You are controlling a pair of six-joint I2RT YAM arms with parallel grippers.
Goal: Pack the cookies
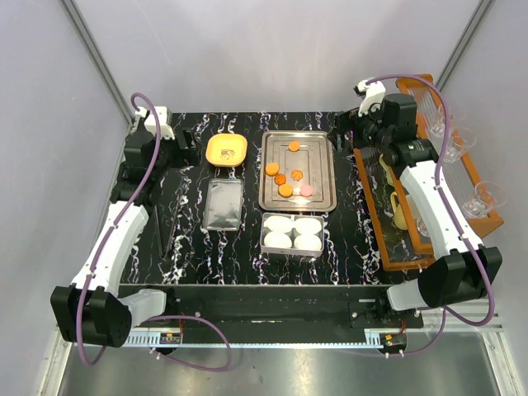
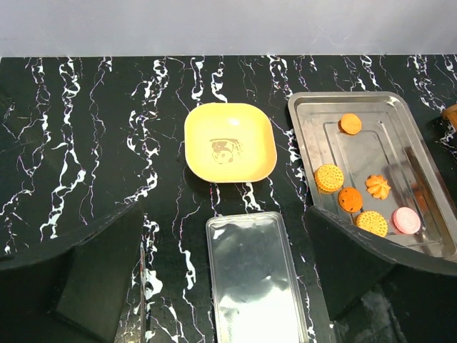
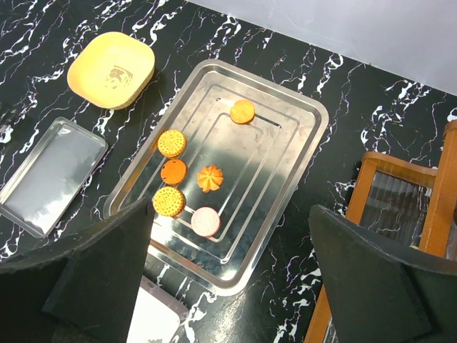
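Top external view: the black marbled table (image 1: 190,247) carries everything, with a wooden rack (image 1: 375,223) of glassware along its right edge. Next in size is the steel tray (image 1: 264,177) at the centre back, and all six cookies lie in it. One orange cookie (image 1: 294,146) sits alone near the far end. The other four orange ones and the pink cookie (image 1: 306,190) cluster toward the near end.

A flat rectangular lid (image 1: 223,205) lies left of the tray. Just in front of the tray is a small box (image 1: 292,256) holding four white paper cups (image 1: 279,223), which look empty. The yellow square dish (image 1: 226,149) lies behind the lid.

The left gripper (image 2: 223,214) hangs left of the yellow dish with its claw spread wide and nothing in it. The right gripper (image 3: 230,207), by the tray's far right corner, is spread and empty too.

By my reading, packing has not begun: every cookie remains to be moved, and the lid is off.
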